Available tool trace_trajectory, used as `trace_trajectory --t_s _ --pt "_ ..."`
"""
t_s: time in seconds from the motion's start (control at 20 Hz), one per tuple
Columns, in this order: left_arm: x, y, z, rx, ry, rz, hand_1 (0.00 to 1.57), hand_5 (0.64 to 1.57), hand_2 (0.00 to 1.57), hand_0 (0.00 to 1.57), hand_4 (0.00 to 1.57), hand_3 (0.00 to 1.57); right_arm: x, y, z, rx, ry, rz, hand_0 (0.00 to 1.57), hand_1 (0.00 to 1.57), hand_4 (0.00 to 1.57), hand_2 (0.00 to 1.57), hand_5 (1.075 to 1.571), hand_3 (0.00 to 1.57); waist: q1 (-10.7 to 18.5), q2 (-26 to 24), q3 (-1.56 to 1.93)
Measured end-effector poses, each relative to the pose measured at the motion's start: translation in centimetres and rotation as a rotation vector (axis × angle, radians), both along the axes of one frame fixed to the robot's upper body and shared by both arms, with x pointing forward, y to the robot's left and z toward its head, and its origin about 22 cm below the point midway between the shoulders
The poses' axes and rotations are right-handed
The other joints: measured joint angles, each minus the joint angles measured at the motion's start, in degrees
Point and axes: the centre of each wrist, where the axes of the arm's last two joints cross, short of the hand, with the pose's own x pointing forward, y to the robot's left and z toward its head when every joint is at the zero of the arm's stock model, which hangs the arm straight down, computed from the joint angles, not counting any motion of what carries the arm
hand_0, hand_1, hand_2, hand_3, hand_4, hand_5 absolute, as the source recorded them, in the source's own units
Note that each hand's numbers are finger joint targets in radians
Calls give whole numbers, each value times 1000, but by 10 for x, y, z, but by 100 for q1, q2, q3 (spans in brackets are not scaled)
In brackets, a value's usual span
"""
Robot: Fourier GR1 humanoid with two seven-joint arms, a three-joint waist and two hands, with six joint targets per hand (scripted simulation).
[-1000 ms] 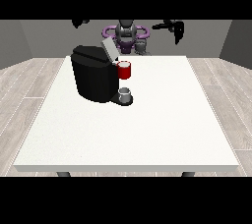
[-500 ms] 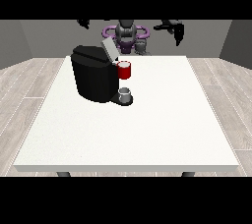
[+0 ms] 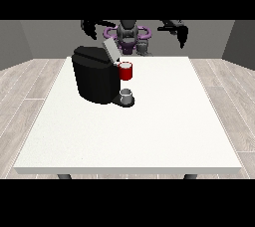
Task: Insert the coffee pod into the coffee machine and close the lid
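Observation:
A black coffee machine (image 3: 94, 76) stands on the white table (image 3: 149, 121), left of the middle. Its grey lid (image 3: 110, 50) is tilted up. A red pod holder (image 3: 126, 70) sits at the machine's front, and a small grey cup (image 3: 127, 94) rests on its base below. The hand at the view's left (image 3: 89, 28) hangs raised behind the machine. The hand at the view's right (image 3: 181, 33) is raised beyond the far edge, fingers pointing down. Neither hand holds anything.
The robot's torso (image 3: 127, 34) with purple rings is behind the table's far edge. Wood-patterned floor surrounds the table on both sides.
The hand at the view's right has dropped slightly. The machine and pod holder have not moved.

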Motion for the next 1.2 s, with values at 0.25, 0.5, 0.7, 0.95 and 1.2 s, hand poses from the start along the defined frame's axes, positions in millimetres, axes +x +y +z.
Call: trace_trajectory --t_s 0.25,0.5,0.7,0.95,1.2 --pt "-6 12 13 21 -36 24 0 1571 0 0 0 0 13 -1 3 17 -12 19 0 0 0 0 1571 0 -108 329 0" --pt "-10 10 22 29 -72 52 0 1571 0 0 0 0 26 7 3 8 -23 37 0 0 0 0 1571 0 -191 578 1" --pt "-17 13 25 28 -79 52 0 1571 0 0 0 0 33 12 3 -22 -19 50 0 0 0 0 1571 0 -173 608 -4" --pt "-17 16 37 25 -102 56 0 1571 0 0 0 0 46 17 12 -36 -53 62 0 0 0 0 1571 0 -161 757 -12" --pt "-18 21 31 40 -107 79 0 1571 0 0 0 0 54 27 20 -43 -57 95 0 0 0 0 1571 0 -269 848 -12"
